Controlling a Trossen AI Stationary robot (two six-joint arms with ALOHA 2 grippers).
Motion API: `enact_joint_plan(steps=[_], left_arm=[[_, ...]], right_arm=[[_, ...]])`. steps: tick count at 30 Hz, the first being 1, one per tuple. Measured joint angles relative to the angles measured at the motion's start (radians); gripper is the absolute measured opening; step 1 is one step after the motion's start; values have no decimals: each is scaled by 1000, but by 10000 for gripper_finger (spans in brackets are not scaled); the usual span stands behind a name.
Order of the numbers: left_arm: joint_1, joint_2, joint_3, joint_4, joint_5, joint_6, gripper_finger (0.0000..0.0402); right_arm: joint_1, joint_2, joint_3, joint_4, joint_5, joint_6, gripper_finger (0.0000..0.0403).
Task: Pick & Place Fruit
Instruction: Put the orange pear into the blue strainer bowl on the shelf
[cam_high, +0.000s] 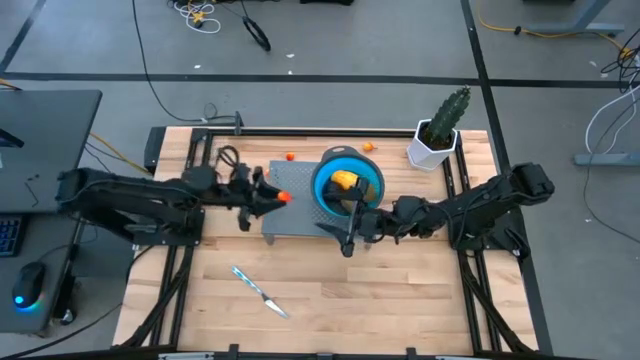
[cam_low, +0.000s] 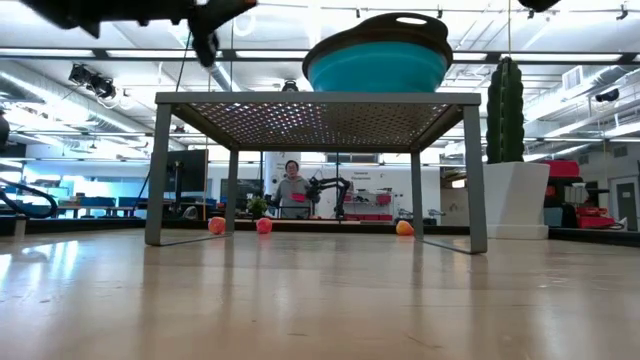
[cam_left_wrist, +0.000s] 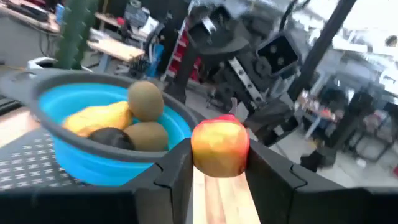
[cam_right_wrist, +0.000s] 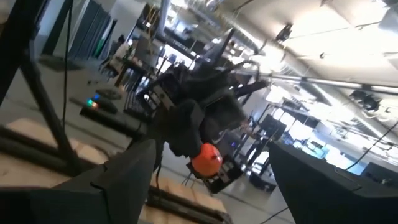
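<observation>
My left gripper (cam_high: 277, 197) is shut on a small red-and-yellow round fruit (cam_left_wrist: 219, 147), higher than the blue bowl's rim and just left of it. The round blue bowl (cam_high: 330, 172) stands on a grey perforated stand (cam_high: 290, 215). It holds a yellow-orange oval (cam_left_wrist: 99, 118), two olive-brown ovals (cam_left_wrist: 146, 99) and a dark round fruit (cam_left_wrist: 112, 138). My right gripper (cam_high: 350, 235) is open and empty at the bowl's near side. Tiny orange and red pieces (cam_high: 290, 156) lie on the table behind the stand. My left gripper pinches the red-and-yellow fruit by its two sides (cam_left_wrist: 200, 155) between its two fingers. The fingers come about level from the table's left. The fruit is lifted clear, above the stand's left part.
A potted cactus (cam_high: 440, 135) in a white pot stands at the far right. A knife with a light blue handle (cam_high: 258, 289) lies on the near wood. Another orange piece (cam_high: 368, 146) lies behind the bowl. In the low view a person (cam_low: 292, 188) shows in the room beyond.
</observation>
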Motion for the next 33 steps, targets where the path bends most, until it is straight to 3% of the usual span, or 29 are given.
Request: enact_joint_plan(steps=[11,18,25,33], left_arm=[[-115,250,151,-3,-13,75,141],[-121,271,207,-1,-24,67,141],[-132,298,211,-33,-88,67,141],[-135,334,211,40,-85,69,141]], right_arm=[[0,47,45,-56,-2,-17,325],[2,47,45,-135,-33,-78,325],[1,47,45,-130,25,-79,325],[2,47,45,-141,6,-79,325]])
